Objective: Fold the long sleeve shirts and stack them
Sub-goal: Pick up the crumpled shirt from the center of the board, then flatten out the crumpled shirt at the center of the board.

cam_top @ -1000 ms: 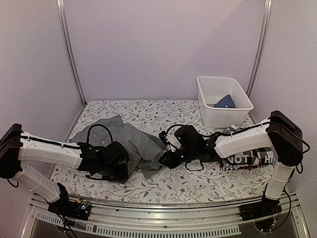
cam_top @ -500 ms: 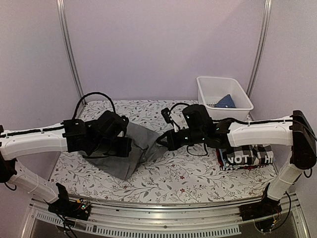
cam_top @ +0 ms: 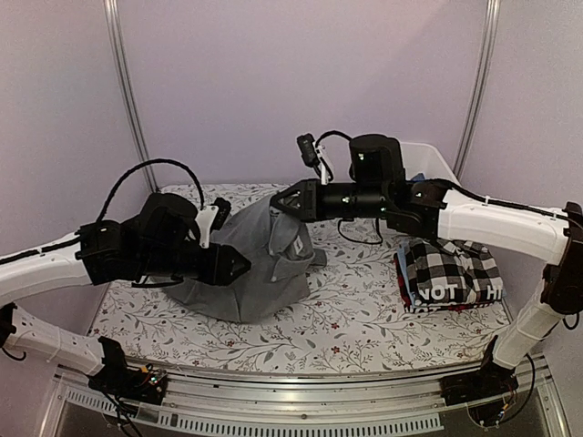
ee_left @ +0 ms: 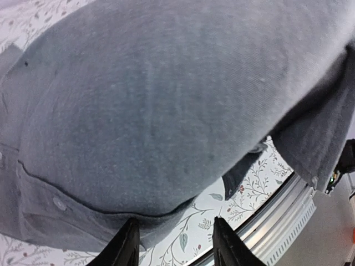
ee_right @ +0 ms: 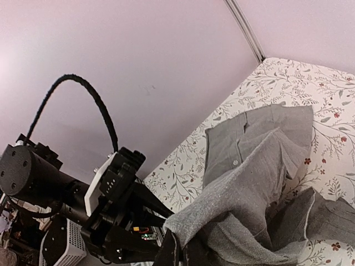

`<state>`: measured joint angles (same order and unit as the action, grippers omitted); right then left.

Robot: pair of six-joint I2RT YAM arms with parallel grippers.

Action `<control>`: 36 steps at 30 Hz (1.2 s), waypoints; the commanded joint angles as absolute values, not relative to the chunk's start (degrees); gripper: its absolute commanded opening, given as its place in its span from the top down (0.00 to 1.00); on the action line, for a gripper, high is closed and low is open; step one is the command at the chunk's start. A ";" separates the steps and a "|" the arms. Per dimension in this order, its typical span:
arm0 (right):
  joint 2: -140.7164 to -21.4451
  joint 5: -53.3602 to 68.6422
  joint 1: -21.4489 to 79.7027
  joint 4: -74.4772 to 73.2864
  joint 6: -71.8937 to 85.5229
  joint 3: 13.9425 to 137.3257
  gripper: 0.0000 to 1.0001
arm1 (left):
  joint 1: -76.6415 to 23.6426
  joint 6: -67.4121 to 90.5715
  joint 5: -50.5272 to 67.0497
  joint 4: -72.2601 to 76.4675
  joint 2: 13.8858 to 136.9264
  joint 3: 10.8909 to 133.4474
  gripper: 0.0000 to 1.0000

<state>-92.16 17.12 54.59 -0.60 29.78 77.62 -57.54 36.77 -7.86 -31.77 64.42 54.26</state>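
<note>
My right gripper is shut on a fold of the plain grey button-up shirt and holds it well above the table, so the cloth hangs in a tent. The rest of the shirt lies on the table's left half. Low at the hanging cloth's near left side is my left gripper, jaws apart, with the shirt bulging just beyond its fingertips and the tablecloth showing in the gap. At the right, a folded black-and-white checked shirt lies on a dark one lettered "NOT".
A white bin stands at the back right, mostly hidden behind my right arm. The flowered tablecloth covers the table. Metal posts run up both back corners, and the table's metal rail is close to my left gripper.
Both arms have risen. The right gripper has carried the grey shirt's fold up and toward the back. The left gripper's jaws, shut about a second ago, now stand apart.
</note>
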 commanded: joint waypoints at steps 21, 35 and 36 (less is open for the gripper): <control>-100.75 12.97 56.21 -1.56 40.13 97.58 1.00 | -56.92 40.98 -25.83 -23.04 78.66 64.02 0.25; -84.91 0.37 56.21 -2.71 26.01 89.29 1.00 | -58.63 17.93 9.58 -16.66 78.57 81.32 1.00; -83.21 -1.69 56.17 -2.16 24.07 88.57 1.00 | -59.17 16.01 12.52 -17.39 79.71 84.82 1.00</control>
